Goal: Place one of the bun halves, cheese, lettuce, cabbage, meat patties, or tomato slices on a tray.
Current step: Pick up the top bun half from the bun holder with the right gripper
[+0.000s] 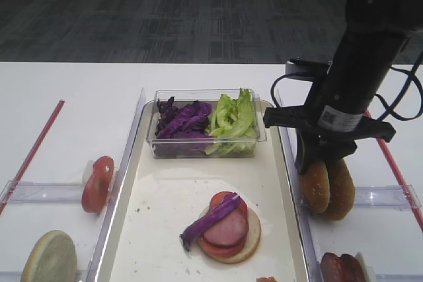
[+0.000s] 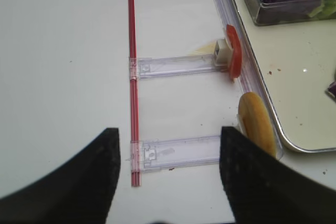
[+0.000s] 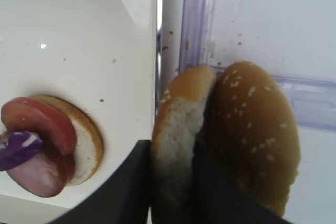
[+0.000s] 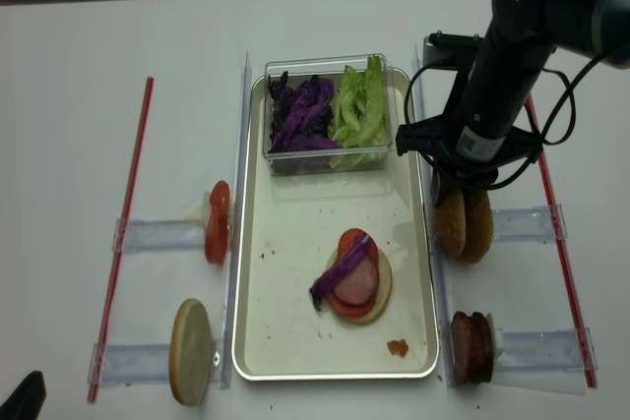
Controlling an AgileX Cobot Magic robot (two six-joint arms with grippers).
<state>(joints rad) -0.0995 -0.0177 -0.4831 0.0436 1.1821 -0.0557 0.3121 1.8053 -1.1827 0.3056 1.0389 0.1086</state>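
Two sesame bun halves point(image 1: 340, 189) stand on edge in a clear holder right of the tray point(image 1: 158, 229). My right gripper point(image 1: 322, 163) comes down from above. In the right wrist view its dark fingers point(image 3: 131, 182) press both faces of the left bun half point(image 3: 178, 124), so it is shut on it; the other half point(image 3: 252, 129) leans against it. On the tray lies a bun base stacked with tomato, meat and cabbage point(image 1: 225, 226). My left gripper point(image 2: 170, 145) hangs open over bare table, holding nothing.
A clear tub at the tray's far end holds purple cabbage point(image 1: 182, 120) and lettuce point(image 1: 231, 117). Tomato slices point(image 1: 98, 183) and a pale bun disc point(image 1: 49, 259) stand in holders on the left. Meat patties point(image 1: 342, 269) sit front right. Red strips point(image 1: 36, 143) edge both sides.
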